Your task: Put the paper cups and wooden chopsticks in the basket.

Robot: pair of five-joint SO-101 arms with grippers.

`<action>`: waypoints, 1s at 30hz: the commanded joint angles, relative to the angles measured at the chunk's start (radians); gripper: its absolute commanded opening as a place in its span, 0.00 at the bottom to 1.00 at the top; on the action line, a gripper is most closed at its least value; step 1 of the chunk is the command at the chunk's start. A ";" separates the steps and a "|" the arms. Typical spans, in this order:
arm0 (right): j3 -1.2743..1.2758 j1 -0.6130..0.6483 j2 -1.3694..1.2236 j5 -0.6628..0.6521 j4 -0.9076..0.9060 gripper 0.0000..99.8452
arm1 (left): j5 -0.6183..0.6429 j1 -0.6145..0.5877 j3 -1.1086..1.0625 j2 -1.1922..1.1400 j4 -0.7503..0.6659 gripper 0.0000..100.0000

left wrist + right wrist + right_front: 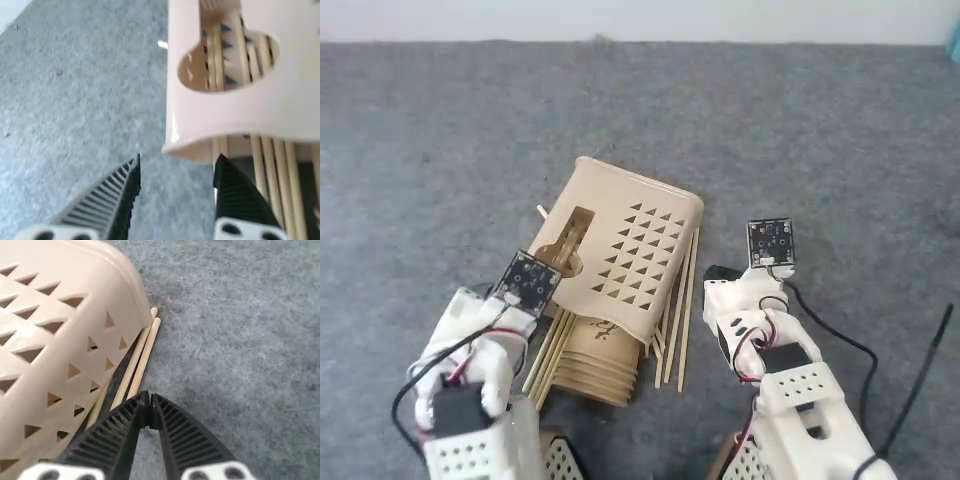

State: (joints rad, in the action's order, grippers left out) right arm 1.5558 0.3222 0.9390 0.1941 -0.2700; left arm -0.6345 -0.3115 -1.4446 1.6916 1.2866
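Mid-desk, the basket [635,245] lies overturned on cups [600,368] and chopsticks [681,320]; left gripper [178,165] spread apart, right gripper [150,399] clenched, empty.

Bright, even light.
Faint soft shadows lie under the basket [638,240] on the worktop [820,120]; its rim glints slightly.

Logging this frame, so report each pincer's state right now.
Left pincer: open, holding nothing, just short of the basket.
Right pincer: shut, holding nothing, beside the wooden chopsticks.
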 commanded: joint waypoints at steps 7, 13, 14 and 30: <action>-0.014 0.010 0.028 -0.014 -0.002 0.01 | 0.296 0.003 -0.249 -0.035 -0.592 0.23; -0.014 0.010 0.028 -0.014 0.004 0.01 | 0.446 0.012 -0.239 -0.034 -0.631 0.16; -0.014 0.010 0.028 -0.014 0.004 0.01 | 0.445 0.012 -0.237 -0.034 -0.632 0.11; -0.014 0.010 0.028 -0.014 -0.002 0.01 | 0.549 0.137 -0.211 -0.034 -0.597 0.01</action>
State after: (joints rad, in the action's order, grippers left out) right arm 1.5558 0.3222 0.9390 0.1941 -0.2700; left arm -0.1511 -0.2071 -1.6978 1.6579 0.6912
